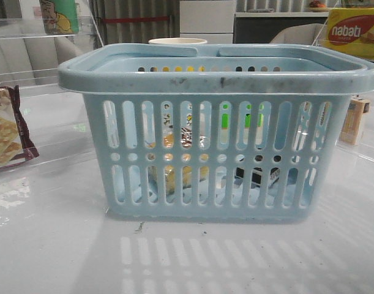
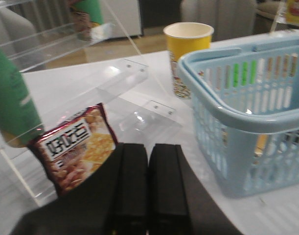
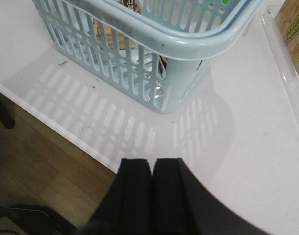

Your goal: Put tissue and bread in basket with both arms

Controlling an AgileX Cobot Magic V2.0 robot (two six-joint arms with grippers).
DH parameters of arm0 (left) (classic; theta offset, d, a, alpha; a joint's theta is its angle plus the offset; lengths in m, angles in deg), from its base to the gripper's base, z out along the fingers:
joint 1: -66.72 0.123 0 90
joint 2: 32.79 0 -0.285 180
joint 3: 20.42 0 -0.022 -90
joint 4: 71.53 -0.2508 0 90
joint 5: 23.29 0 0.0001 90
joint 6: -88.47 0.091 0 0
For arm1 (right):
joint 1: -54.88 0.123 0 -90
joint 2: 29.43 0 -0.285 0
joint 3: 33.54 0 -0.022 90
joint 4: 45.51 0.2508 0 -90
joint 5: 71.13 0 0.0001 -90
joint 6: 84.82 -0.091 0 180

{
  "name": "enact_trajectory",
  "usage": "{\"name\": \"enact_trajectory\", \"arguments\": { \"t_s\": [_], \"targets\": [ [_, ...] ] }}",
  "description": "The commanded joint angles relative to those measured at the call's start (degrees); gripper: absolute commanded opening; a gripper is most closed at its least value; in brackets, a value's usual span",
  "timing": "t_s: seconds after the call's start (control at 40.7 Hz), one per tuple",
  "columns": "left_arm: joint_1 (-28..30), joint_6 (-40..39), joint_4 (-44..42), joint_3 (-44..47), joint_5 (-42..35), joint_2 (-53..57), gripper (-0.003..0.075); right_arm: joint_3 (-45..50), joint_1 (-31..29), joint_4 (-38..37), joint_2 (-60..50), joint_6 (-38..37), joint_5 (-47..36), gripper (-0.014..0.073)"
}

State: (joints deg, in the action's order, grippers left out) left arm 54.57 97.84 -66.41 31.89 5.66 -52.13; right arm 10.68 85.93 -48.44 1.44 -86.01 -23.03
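The light blue basket [image 1: 217,76] stands in the middle of the table. Through its slots I see the bread [image 1: 169,142], golden-yellow with dark print, standing inside on the left, and the black-and-white tissue [image 1: 258,177] low inside on the right. Neither gripper shows in the front view. My left gripper [image 2: 149,147] is shut and empty, left of the basket [image 2: 247,88]. My right gripper [image 3: 151,161] is shut and empty, over the table's front edge, apart from the basket's near corner [image 3: 178,49]. The bread [image 3: 108,30] and tissue [image 3: 161,66] show through the slots there.
A maroon-edged cracker packet [image 1: 3,131] lies at the left, just beyond the left gripper [image 2: 76,147]. A yellow cup [image 2: 188,49] stands behind the basket. A clear acrylic shelf [image 2: 139,105] and a green bottle [image 2: 10,98] are at the left. A small carton [image 1: 355,119] is at the right.
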Motion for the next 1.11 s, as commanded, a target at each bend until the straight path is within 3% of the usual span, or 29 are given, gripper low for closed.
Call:
{"name": "enact_trajectory", "arguments": {
  "t_s": [0.0, 0.27, 0.467, 0.86, 1.081],
  "targets": [
    [3.97, -0.46, 0.3, 4.53, -9.85, 3.98, 0.0092, -1.51, -0.14, -1.08, 0.33, 0.3, -3.68, 0.0052],
    [5.84, -0.46, 1.08, 18.63, -18.88, 13.04, 0.0092, -1.51, -0.14, -1.08, 0.33, 0.3, -3.68, 0.0052],
    [5.13, -0.46, 3.35, 25.46, -28.95, 12.81, 0.0092, -1.51, -0.14, -1.08, 0.33, 0.3, -3.42, 0.0052],
    [5.0, -0.56, 2.7, 25.3, -28.6, 12.81, 0.0092, -1.51, -0.14, -1.08, 0.33, 0.3, -3.33, 0.0052],
    [4.92, -6.85, -4.04, 25.3, -28.95, 12.95, 0.0092, -1.51, -0.14, -1.08, 0.33, 0.3, -3.29, 0.0052]
  ]
}}
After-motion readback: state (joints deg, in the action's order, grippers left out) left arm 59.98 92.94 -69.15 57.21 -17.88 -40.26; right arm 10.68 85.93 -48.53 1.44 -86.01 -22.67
